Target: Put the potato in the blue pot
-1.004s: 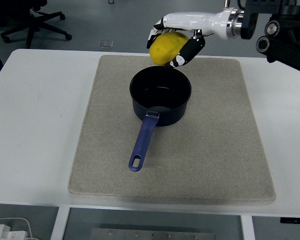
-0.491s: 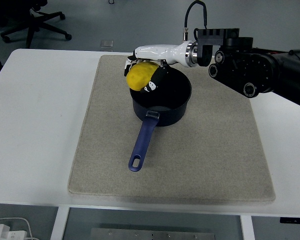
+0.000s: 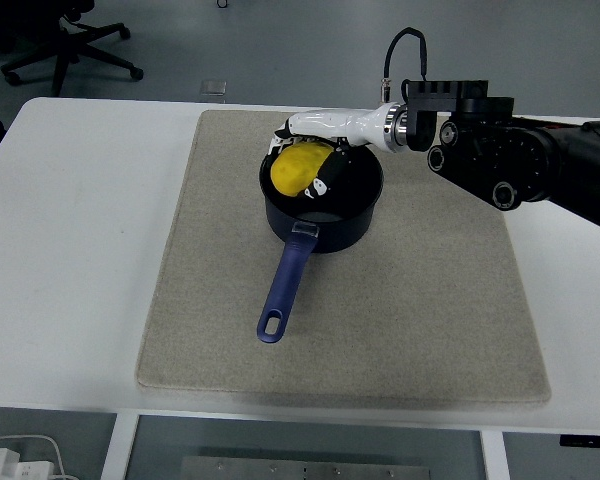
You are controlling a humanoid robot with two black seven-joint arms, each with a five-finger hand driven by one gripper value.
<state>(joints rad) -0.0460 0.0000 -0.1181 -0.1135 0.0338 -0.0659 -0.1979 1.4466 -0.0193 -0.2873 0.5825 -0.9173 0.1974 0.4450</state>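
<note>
Lowering potato [image 3: 298, 168] into blue pot [image 3: 322, 202].
Right hand [image 3: 318, 150] fingers wrapped around its middle; item judged firm, rounded, moderately heavy, liable to roll.

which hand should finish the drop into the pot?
Right. The right hand already grips the potato inside the rim of the blue pot, so it likely only needs to release. No left arm is in view.

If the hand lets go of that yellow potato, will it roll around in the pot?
Probably a little: the potato looks rounded and smooth. The pot has high walls, so it should stay inside. It appears firm, holding shape in the right hand.
</note>
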